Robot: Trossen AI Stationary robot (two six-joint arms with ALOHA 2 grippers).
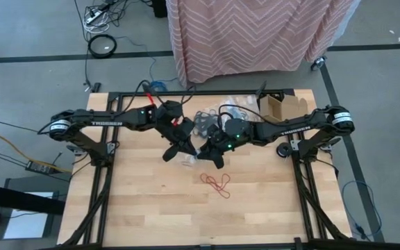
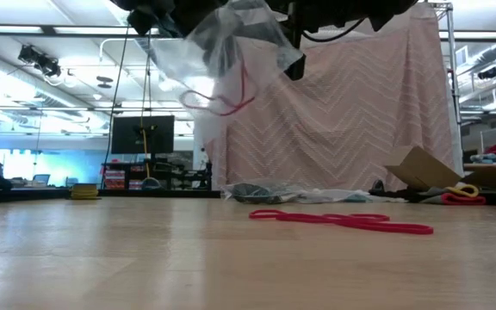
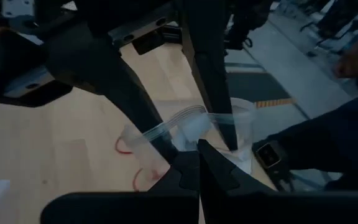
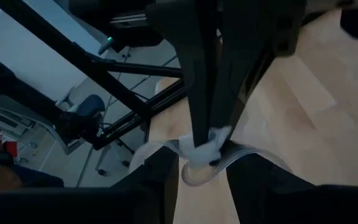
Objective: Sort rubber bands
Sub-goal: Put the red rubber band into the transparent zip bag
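High view: I have both arms meeting mid-table over a clear crinkly plastic bag (image 1: 188, 157), the left gripper (image 1: 184, 146) at its nine o'clock side and the right gripper (image 1: 210, 153) at three o'clock, while a loose tangle of thin red rubber bands (image 1: 216, 182) lies on the wood at about five o'clock from them. Those loops look light, limp and stretchy, so I'd pinch a bunched strand, not an edge. Toward twelve o'clock sit more clear bags with dark bands (image 1: 217, 117) and an open cardboard box (image 1: 280, 107), crowding that side. Low view: the bag (image 2: 231, 47) hangs in the air with a red band (image 2: 222, 102) inside; the red bands on the table (image 2: 343, 220) lie flat. Left wrist view: my left fingers (image 3: 185, 171) are clamped on the bag's rim (image 3: 194, 121). Right wrist view: the right fingers (image 4: 166, 165) stand partly apart around the bunched film (image 4: 207, 149).
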